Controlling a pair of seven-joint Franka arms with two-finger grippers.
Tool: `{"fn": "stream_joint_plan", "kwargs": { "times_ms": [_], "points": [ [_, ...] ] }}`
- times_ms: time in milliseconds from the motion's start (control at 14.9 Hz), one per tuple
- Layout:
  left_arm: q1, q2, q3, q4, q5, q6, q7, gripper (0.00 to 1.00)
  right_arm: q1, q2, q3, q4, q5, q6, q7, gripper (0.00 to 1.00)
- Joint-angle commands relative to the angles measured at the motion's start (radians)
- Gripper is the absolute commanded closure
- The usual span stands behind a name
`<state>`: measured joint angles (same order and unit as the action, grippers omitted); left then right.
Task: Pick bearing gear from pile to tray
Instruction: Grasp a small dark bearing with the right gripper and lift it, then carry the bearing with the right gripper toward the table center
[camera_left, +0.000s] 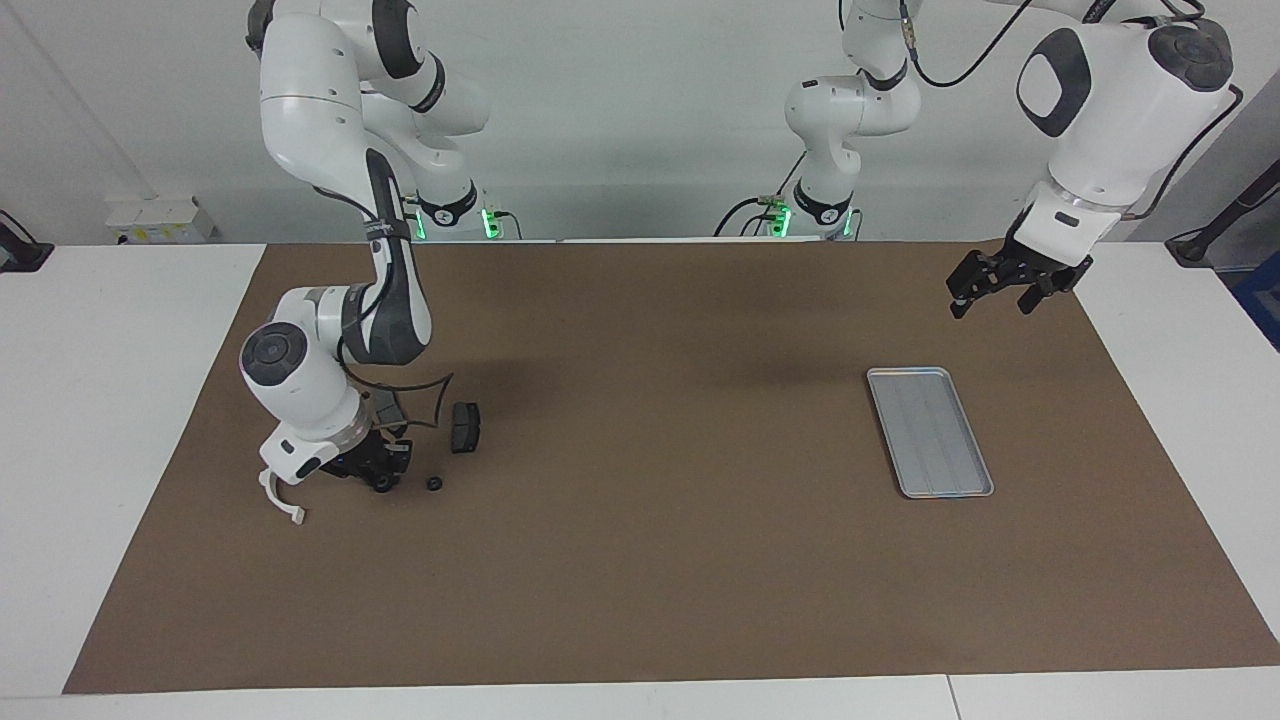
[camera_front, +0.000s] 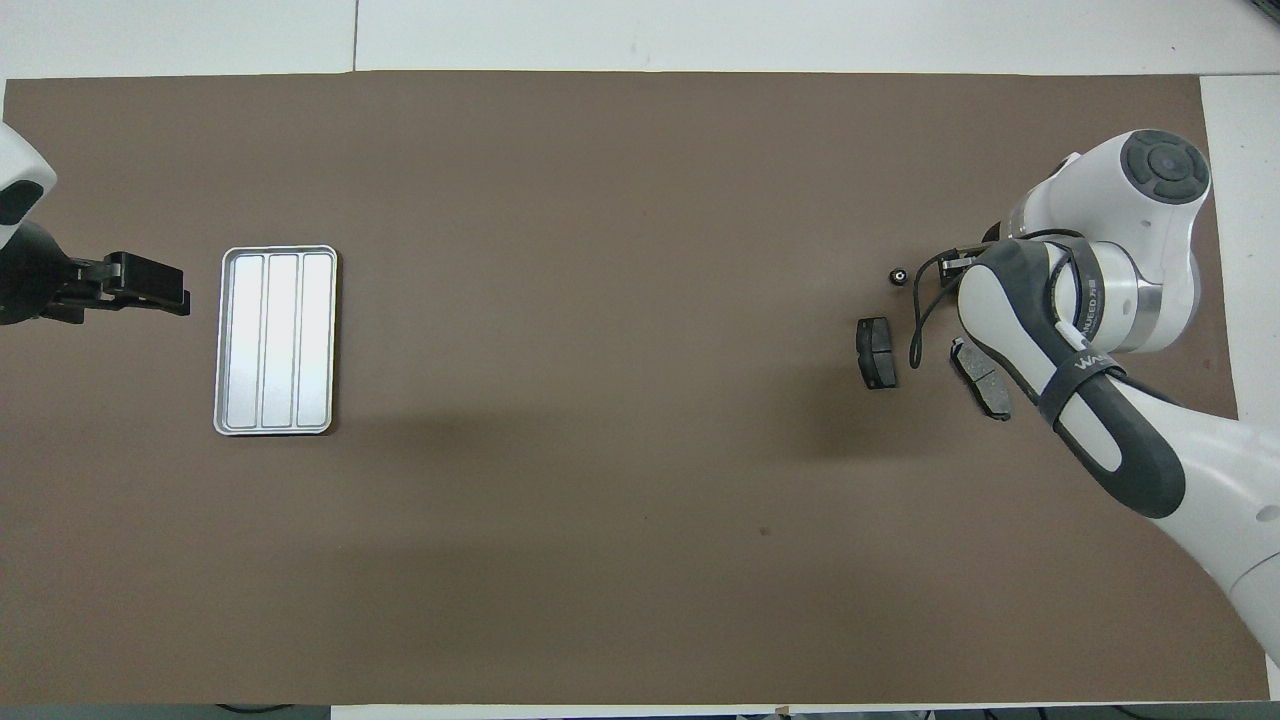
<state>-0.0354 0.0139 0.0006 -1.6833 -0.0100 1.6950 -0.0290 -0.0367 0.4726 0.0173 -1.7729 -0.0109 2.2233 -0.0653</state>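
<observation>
The pile lies on the brown mat toward the right arm's end. It holds a dark brake-pad plate (camera_left: 465, 427) (camera_front: 877, 352), a second plate (camera_front: 980, 378) partly under the arm, a white curved arc (camera_left: 282, 503) and a small black ring (camera_left: 435, 484) (camera_front: 899, 275). My right gripper (camera_left: 378, 472) is down low in the pile, with another small black ring (camera_left: 383, 486) at its tips. In the overhead view the arm hides it. The silver tray (camera_left: 905, 373) (camera_front: 278, 249) lies empty toward the left arm's end. My left gripper (camera_left: 992, 303) (camera_front: 150, 285) waits open and empty in the air beside the tray.
The brown mat (camera_left: 640, 560) covers most of the white table. A thin black cable (camera_left: 432, 392) loops from the right arm's wrist over the pile. The two arm bases stand at the robots' edge of the table.
</observation>
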Motion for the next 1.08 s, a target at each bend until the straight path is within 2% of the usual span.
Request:
{"fn": "stream_joint_plan", "kwargs": {
  "times_ms": [0, 202, 404, 538, 673, 808, 1010],
  "points": [
    [-0.011, -0.021, 0.009, -0.010, 0.013, -0.001, 0.001, 0.00, -0.005, -0.037, 0.015, 0.061, -0.007, -0.092, 0.013, 1.00],
    [-0.011, -0.022, 0.009, -0.010, 0.013, -0.001, 0.003, 0.00, 0.012, -0.037, 0.036, 0.189, -0.007, -0.233, 0.070, 1.00],
    [-0.011, -0.022, 0.009, -0.010, 0.013, -0.005, 0.000, 0.00, 0.108, -0.037, 0.035, 0.289, -0.007, -0.329, 0.218, 1.00],
    [-0.011, -0.022, 0.010, -0.010, 0.012, -0.006, -0.002, 0.00, 0.202, -0.037, 0.035, 0.344, -0.003, -0.382, 0.338, 1.00],
    [-0.009, -0.022, 0.010, -0.010, 0.013, -0.015, 0.000, 0.00, 0.337, -0.037, 0.035, 0.371, -0.007, -0.424, 0.523, 1.00],
    [-0.009, -0.026, 0.010, -0.021, 0.013, -0.014, 0.000, 0.00, 0.450, -0.035, 0.036, 0.372, 0.005, -0.374, 0.683, 1.00],
    [-0.012, -0.043, 0.010, -0.059, 0.013, 0.003, 0.000, 0.00, 0.550, -0.009, 0.036, 0.369, 0.008, -0.277, 0.771, 1.00]
  ]
}}
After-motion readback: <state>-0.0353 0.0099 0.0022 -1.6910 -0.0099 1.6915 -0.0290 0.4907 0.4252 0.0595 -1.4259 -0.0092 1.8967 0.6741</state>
